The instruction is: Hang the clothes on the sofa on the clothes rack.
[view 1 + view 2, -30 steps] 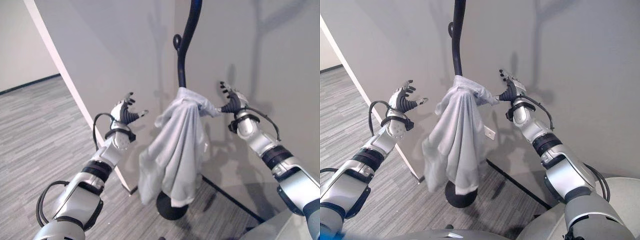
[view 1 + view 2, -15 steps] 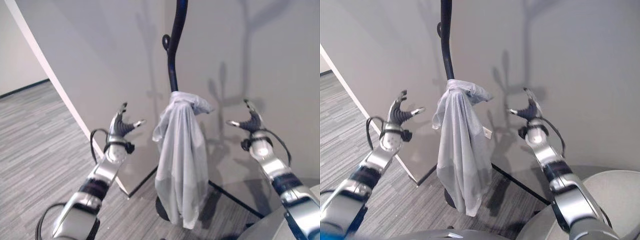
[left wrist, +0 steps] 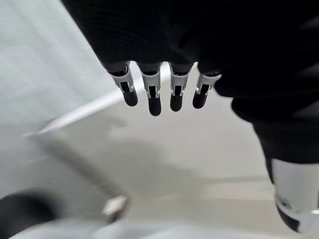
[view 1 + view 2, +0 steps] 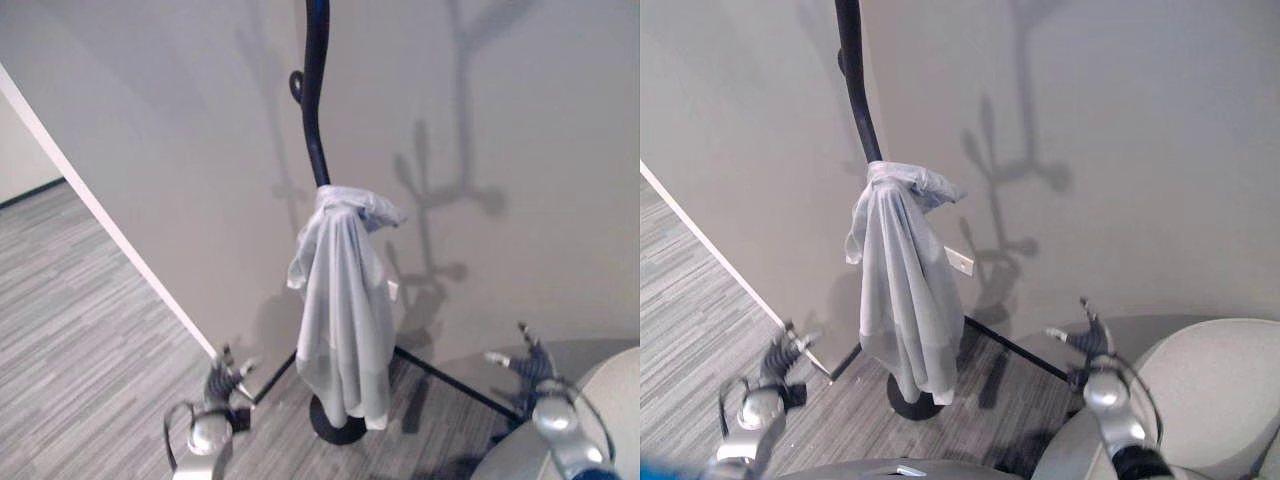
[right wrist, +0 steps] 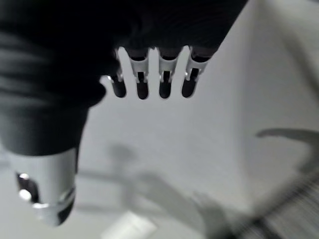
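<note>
So your grey shirt (image 4: 340, 300) is up on the clothes rack (image 4: 314, 110). It's bunched around the dark pole partway up, with a knotted-looking lump of cloth at the top and the rest hanging straight down in long folds. The bottom hem ends just above the rack's round black base (image 4: 335, 428), which sits on the grey carpet floor (image 4: 90, 330) right by the pale wall (image 4: 500, 120).

Both your hands are down low and well apart from the shirt, one on each side of it. The left hand (image 4: 222, 380) is lowered but still well above the floor, left of the base, fingers spread and relaxed with nothing in them. The left wrist view backs that up: its fingers (image 3: 152, 97) are straight in a row with just wall and floor past them.

The right hand (image 4: 1088, 338) is low on the other side, also spread loose and empty. In its own wrist view the fingers (image 5: 141, 82) stick straight out, thumb off to the side, nothing gripped.
</note>
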`<state>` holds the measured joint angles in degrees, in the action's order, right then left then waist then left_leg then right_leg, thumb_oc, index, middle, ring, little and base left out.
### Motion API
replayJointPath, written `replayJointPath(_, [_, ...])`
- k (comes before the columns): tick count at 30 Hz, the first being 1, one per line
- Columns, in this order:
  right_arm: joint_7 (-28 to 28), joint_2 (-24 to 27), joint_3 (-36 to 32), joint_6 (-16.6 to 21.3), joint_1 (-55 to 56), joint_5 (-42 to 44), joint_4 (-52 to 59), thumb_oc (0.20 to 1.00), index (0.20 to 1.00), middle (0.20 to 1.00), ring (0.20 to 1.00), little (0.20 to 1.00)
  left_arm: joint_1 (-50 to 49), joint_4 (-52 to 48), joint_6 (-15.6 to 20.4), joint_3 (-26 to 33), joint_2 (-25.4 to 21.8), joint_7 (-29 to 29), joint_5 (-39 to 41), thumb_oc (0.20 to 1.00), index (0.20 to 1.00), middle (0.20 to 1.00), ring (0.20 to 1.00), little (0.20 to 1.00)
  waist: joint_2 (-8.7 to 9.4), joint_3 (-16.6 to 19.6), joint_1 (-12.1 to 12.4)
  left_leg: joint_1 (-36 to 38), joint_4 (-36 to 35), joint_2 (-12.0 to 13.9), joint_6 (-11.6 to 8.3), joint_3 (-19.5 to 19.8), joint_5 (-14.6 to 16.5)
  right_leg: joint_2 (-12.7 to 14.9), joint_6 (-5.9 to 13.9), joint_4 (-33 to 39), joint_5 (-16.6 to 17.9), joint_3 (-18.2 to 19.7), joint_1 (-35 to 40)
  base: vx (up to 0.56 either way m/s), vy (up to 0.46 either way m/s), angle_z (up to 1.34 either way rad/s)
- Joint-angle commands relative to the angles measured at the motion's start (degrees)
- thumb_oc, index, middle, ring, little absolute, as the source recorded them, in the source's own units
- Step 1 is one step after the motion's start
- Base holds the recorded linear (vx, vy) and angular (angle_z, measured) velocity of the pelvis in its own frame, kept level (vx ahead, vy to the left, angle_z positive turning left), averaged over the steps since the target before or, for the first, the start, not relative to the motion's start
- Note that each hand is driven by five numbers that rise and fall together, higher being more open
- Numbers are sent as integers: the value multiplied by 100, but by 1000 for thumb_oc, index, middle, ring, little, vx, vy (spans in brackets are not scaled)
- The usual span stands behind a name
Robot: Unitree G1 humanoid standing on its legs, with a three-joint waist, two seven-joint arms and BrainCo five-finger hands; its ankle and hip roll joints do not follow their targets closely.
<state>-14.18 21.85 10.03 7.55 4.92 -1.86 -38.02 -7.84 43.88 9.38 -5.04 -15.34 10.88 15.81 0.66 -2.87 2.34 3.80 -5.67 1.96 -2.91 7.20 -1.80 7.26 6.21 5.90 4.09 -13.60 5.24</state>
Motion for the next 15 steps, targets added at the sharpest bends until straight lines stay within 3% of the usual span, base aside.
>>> replayJointPath(1, [215,-148,273,203,-403,80,-452,1000,1000,1000,1000,1000,487,361,248,-104,-107,-240,220,1000,1000,1000,1000,1000,162,-54,134,212,67,122,-55,-607,450,388,372,-90,-252,-255,160,0,0,0])
replayJointPath(7, [532,-696,547,120,-469,531,-2345,1000,1000,1000,1000,1000,712,1511,208,-598,132,-498,-308,1000,1000,1000,1000,1000,138,-48,127,187,67,110,-53,-588,444,387,360,-90,-259,-277,142,0,0,0])
replayJointPath(15, [836,-944,409,-53,-447,802,-3496,1000,1000,1000,1000,1000,869,2657,72,-873,297,-782,-1115,1000,1000,1000,1000,1000,96,29,43,238,67,111,-52,-642,487,390,352,-90,-269,-235,164,0,0,0])
